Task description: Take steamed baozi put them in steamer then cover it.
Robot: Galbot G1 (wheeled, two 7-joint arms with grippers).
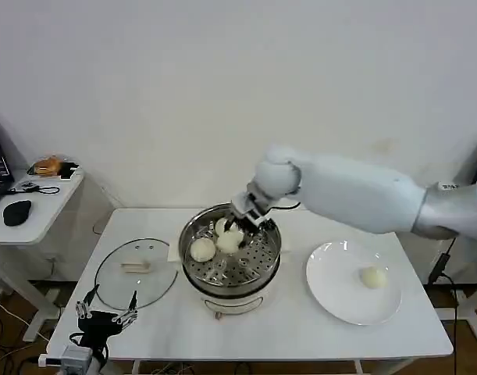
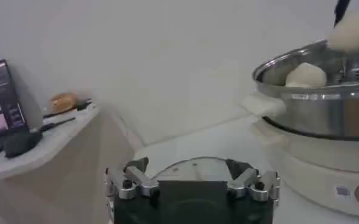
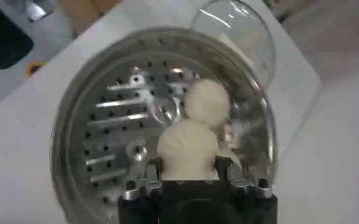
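Note:
The steel steamer (image 1: 258,269) stands at the table's middle, its perforated tray (image 3: 115,115) showing. My right gripper (image 1: 236,231) hangs over it, shut on one off-white baozi (image 3: 188,146) just above the tray. A second baozi (image 1: 203,249) (image 3: 207,102) lies on the tray toward the cover side. Another pale bun (image 1: 222,226) peeks out behind the gripper. One baozi (image 1: 373,276) sits on the white plate (image 1: 339,301). The glass cover (image 1: 137,269) (image 3: 234,30) lies flat on the table left of the steamer. My left gripper (image 1: 105,316) (image 2: 191,173) waits open near the table's front left corner.
A side table (image 1: 35,207) at the far left carries a black mouse (image 1: 17,211) and orange-brown food (image 1: 48,166). The steamer's white base (image 2: 313,164) rises close to the left gripper. The wall runs behind the table.

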